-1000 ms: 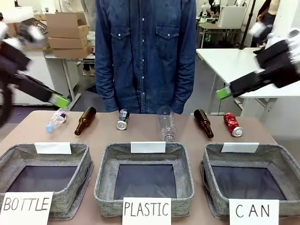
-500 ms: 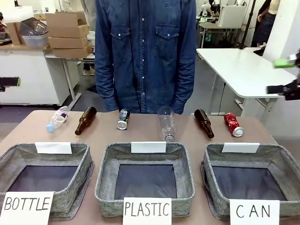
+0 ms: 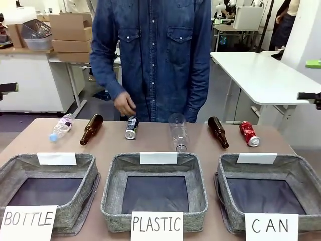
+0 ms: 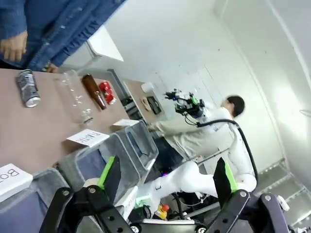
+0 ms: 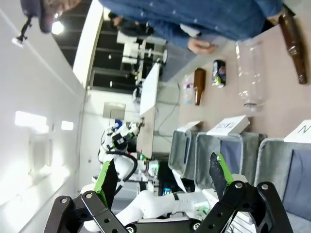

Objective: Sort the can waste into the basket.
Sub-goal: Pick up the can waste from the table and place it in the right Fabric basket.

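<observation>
The crushed red can (image 3: 249, 133) lies at the table's far right, beyond the grey basket (image 3: 223, 173) signed "CAN". The dark printed can (image 3: 132, 127) lies left of centre, also seen as the dark can (image 4: 27, 87) and the dark can (image 5: 218, 73). A person's hand (image 3: 124, 105) hovers just above it. My right gripper (image 3: 312, 80) stands open at the picture's right edge, high and well off the table. My left gripper (image 4: 166, 174) is open and holds nothing; one of its fingertips (image 3: 10, 89) shows at the left edge. In its wrist view my right gripper (image 5: 163, 175) is open with nothing in it.
Two brown glass bottles (image 3: 91, 129) (image 3: 218, 131) and two clear plastic bottles (image 3: 61, 126) (image 3: 178, 132) lie in the same far row. Baskets signed "BOTTLE" (image 3: 93, 165) and "PLASTIC" (image 3: 111, 173) stand left of the CAN basket. A person in a denim shirt (image 3: 155, 55) stands across the table.
Both arms have drawn back from over the table to the picture's edges. The person's hand has come up toward the dark can.
</observation>
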Robot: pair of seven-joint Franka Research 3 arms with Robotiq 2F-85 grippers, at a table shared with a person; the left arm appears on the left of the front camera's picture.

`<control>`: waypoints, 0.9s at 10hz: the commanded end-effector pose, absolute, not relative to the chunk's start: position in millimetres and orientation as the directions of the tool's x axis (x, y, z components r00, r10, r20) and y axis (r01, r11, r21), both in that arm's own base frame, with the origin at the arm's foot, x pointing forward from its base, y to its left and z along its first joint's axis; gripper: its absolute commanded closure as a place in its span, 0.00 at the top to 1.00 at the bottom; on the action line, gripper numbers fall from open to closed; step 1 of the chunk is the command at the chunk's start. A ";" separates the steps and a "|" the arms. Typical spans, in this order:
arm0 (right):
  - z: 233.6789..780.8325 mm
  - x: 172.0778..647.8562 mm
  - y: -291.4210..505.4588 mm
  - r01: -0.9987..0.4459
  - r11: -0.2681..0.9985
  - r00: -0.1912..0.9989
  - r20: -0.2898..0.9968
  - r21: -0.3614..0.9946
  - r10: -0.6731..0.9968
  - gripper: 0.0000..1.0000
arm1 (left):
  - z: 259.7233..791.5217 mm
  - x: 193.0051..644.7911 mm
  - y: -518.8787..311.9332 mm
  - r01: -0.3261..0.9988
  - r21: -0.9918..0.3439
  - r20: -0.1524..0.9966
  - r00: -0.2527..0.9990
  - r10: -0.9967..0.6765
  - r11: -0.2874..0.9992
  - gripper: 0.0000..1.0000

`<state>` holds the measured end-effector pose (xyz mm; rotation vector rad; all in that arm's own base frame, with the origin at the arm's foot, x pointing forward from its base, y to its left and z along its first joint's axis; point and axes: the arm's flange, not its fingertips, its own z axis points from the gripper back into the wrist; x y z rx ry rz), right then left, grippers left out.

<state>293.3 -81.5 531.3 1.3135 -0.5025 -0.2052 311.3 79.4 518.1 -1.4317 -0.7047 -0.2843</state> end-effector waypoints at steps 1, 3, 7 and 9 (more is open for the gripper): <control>534.4 294.8 -80.9 -0.177 0.242 0.879 0.264 0.954 -0.396 1.00 | 523.6 308.7 79.3 0.616 -0.777 0.628 0.746 0.220 0.128 1.00; 534.4 294.8 -80.9 -0.177 0.242 0.879 0.264 0.954 -0.396 1.00 | 523.6 308.7 79.3 0.616 -0.777 0.628 0.746 0.220 0.128 1.00; 527.7 342.1 -41.6 0.231 0.811 0.853 0.289 0.537 -0.434 1.00 | 523.6 308.7 79.3 0.616 -0.777 0.628 0.746 0.220 0.128 1.00; 520.0 369.1 -40.4 0.324 0.891 0.842 0.331 0.318 -0.425 1.00 | 523.6 308.7 79.3 0.616 -0.777 0.628 0.746 0.220 0.128 1.00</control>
